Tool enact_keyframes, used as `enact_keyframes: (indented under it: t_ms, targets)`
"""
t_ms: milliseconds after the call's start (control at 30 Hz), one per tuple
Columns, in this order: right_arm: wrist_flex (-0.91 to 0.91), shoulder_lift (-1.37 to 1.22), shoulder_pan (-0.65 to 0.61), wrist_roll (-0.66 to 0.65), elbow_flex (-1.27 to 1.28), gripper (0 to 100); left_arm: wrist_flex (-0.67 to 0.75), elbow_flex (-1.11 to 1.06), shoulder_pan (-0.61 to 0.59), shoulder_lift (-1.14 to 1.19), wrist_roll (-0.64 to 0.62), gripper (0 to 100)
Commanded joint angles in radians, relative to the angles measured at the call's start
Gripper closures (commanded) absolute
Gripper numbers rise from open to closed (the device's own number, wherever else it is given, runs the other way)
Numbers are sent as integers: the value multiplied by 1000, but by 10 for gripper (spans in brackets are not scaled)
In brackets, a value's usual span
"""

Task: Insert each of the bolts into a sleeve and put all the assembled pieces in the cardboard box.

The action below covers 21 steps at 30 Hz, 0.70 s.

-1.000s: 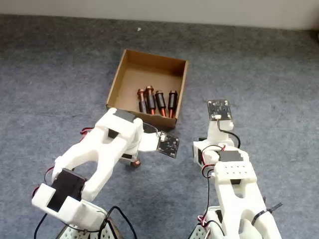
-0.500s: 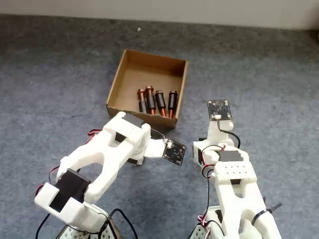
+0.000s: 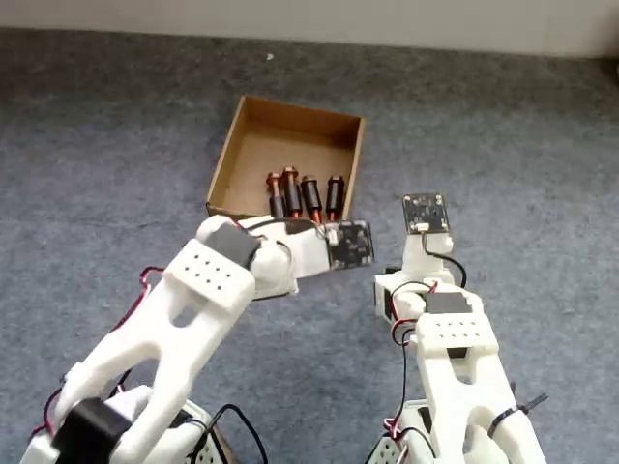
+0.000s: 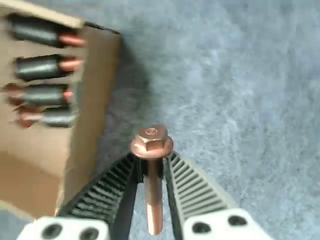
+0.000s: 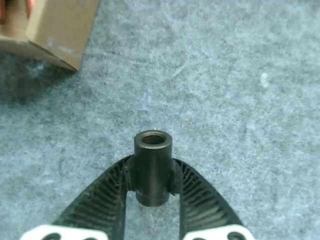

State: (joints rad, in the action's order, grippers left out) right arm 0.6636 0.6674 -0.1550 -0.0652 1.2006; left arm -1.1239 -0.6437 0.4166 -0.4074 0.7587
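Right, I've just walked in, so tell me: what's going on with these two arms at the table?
The left arm holds a copper bolt clamped in its jaws, close to a corner of the cardboard box. The right arm grips a black sleeve in its jaws, open end pointing away from the arm. Bolt and sleeve are not yet joined. Four assembled pieces already lie in the box.

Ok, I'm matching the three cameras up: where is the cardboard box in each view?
High view: cardboard box upper centre, assembled pieces inside.
Left wrist view: box beside the left claw's bolt.
Right wrist view: one corner, beyond the right claw's sleeve.
Shared landmark: the grey carpet.
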Motion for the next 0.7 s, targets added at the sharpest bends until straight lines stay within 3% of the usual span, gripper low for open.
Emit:
enact_keyframes:
  t_ms: [0, 167, 667]
  targets:
    - [51, 39, 12, 9, -15, 992, -3, 8, 8, -136, -167, 995]
    - [74, 131, 12, 9, -18, 992, 3, -16, -41, -274, -327, 995]
    - [174, 840, -85, 74, 170, 993, 49, -262, -44, -857, -600, 995]
